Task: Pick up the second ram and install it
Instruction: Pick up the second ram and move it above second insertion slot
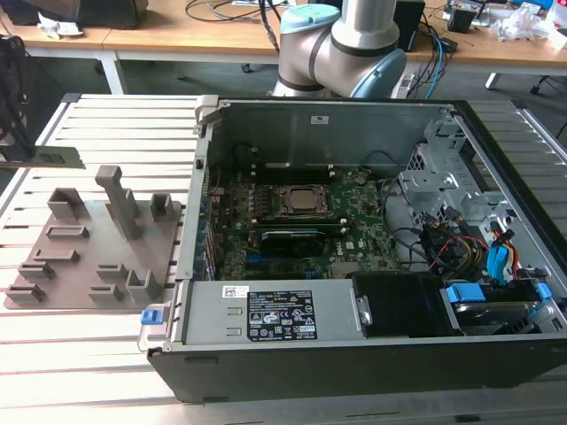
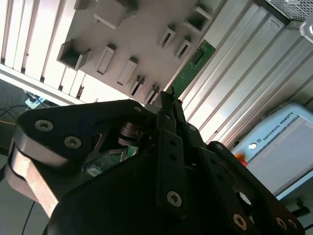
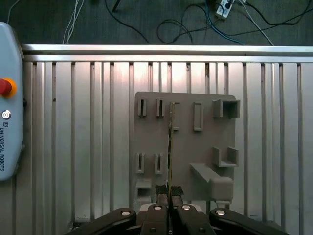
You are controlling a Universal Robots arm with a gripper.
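Observation:
The second ram point(image 1: 55, 158) is a thin green stick held above the table at the exterior view's far left, over the grey holder plate point(image 1: 89, 257). My gripper point(image 1: 11, 142) is shut on the middle of it. In the first wrist view the stick point(image 3: 170, 142) appears edge-on, running out from my gripper point(image 3: 169, 192) over the plate point(image 3: 200, 147). The second wrist view has its green end point(image 2: 194, 66) sticking out past the fingertips point(image 2: 169, 100). The open computer case point(image 1: 354, 354) with the green motherboard point(image 1: 354, 235) lies to the exterior view's right.
The holder plate carries several raised slots and a tall post point(image 1: 120, 199). The CPU socket point(image 1: 301, 202) sits mid-board, with drive cages and cables point(image 1: 461, 230) on the exterior view's right. A teach pendant point(image 3: 10, 132) lies on the slatted table point(image 3: 73, 147). The arm's base point(image 1: 341, 49) stands behind the case.

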